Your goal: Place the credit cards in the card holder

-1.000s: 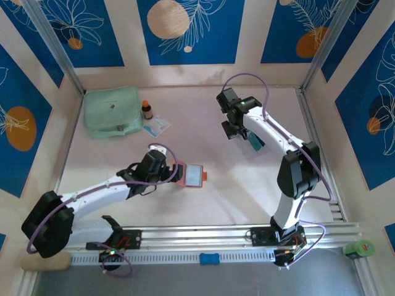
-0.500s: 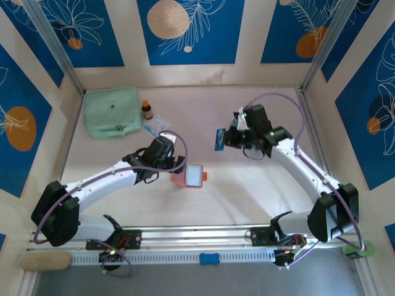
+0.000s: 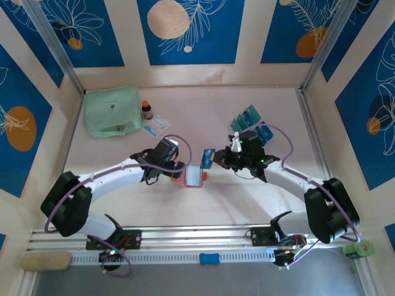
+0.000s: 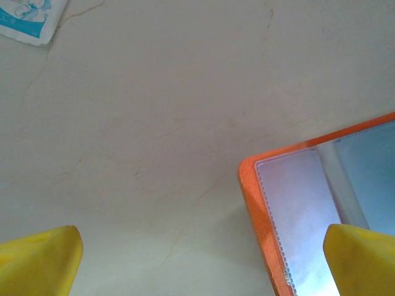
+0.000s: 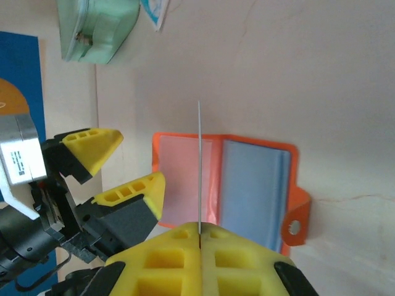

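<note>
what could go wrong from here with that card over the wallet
1. The card is pinched edge-on in the right jaws above the open card holder; it may miss a pocket mouth and skid off.
2. The left jaws stand open astride the holder's corner, gripping nothing, so the holder could slide when pushed.

A mint-green zip pouch [image 3: 113,111] lies at the far left of a pale table [image 3: 203,102]. Just right of it stands a small brown bottle [image 3: 147,110] (orange cap), with a white-and-blue flat packet [image 3: 157,125] beside it. Blue leaf-patterned panels [image 3: 185,31] line the walls.
</note>
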`<move>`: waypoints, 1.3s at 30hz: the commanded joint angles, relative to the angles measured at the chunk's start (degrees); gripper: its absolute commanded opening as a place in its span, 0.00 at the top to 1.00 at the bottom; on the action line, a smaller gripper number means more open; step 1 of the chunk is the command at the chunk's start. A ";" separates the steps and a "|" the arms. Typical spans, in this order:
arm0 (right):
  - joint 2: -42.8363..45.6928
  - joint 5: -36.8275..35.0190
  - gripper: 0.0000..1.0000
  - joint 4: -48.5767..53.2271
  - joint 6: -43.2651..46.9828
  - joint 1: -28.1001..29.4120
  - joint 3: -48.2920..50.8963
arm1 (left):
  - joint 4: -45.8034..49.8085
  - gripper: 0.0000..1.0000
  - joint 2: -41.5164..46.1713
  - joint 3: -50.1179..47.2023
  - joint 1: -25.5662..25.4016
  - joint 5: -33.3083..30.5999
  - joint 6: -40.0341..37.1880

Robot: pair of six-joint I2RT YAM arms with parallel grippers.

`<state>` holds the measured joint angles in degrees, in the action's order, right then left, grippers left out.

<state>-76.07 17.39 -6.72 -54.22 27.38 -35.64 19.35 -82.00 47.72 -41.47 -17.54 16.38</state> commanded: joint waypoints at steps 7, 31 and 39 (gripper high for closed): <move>-6.30 -2.44 1.00 -13.08 -0.96 5.67 2.41 | -0.25 0.00 0.26 -3.87 0.54 -1.98 2.15; -14.76 -5.17 1.00 -22.27 0.84 10.63 1.85 | -3.55 0.00 0.88 -10.46 0.55 -1.70 8.30; -17.15 -5.43 1.00 -22.61 1.63 11.29 1.11 | -3.69 0.00 0.96 -10.46 0.52 -1.75 8.14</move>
<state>-92.14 12.27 -27.99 -54.02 38.24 -33.63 15.81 -81.93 37.95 -41.45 -18.70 23.75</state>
